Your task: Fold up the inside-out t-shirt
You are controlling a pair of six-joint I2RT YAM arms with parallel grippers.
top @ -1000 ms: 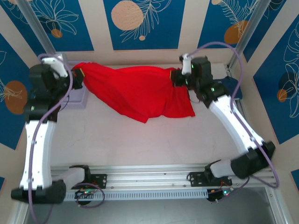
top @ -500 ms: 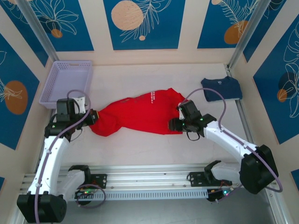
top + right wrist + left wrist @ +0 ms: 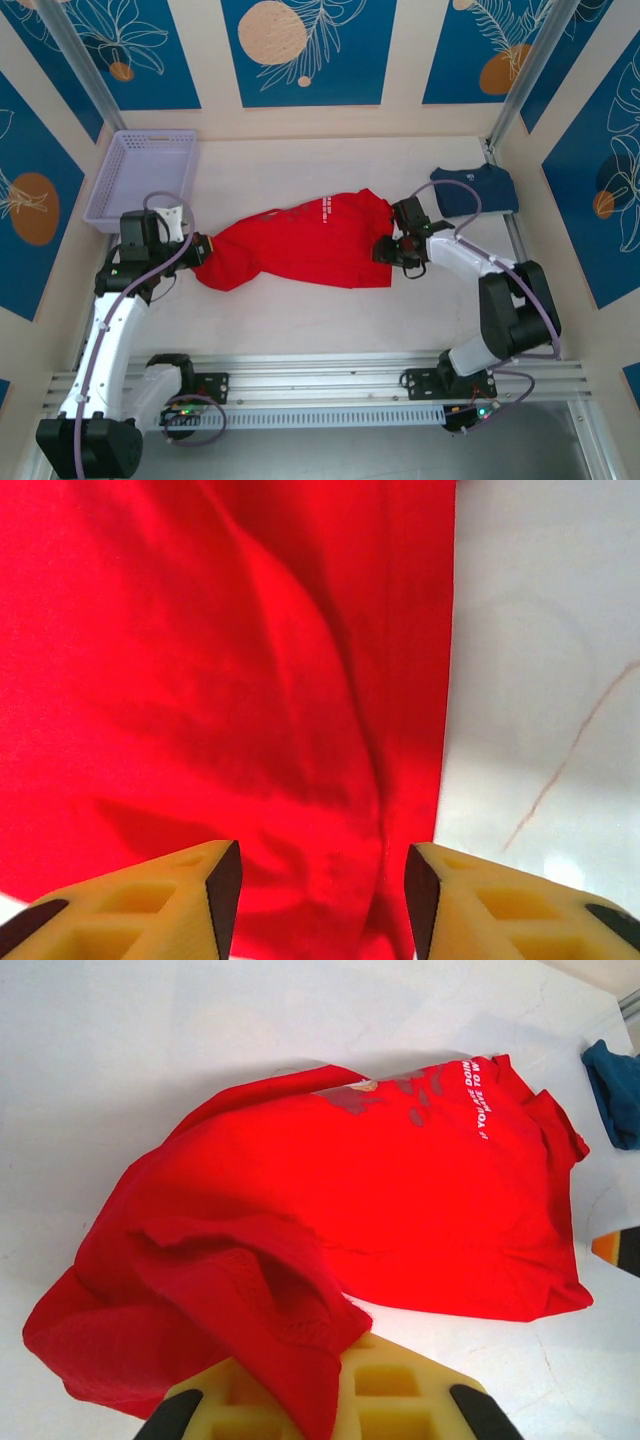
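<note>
Your left hand point(image 3: 196, 248): closed on bunched end of bright red soft cloth t-shirt point(image 3: 300, 248), just nearer you than lavender plastic basket point(image 3: 140, 172). Likely anchors that end for spreading.
Your right hand point(image 3: 388, 251): fingers apart over shirt edge farthest from basket, gripping nothing. Probably seeking fresh hold.
Shirt lies rumpled on white bench point(image 3: 300, 320), running away from basket.
Folded navy t-shirt point(image 3: 476, 190): beyond that, apart.
White print point(image 3: 490, 1100) reads "YOU ARE DOIN…", rest unreadable.
</note>
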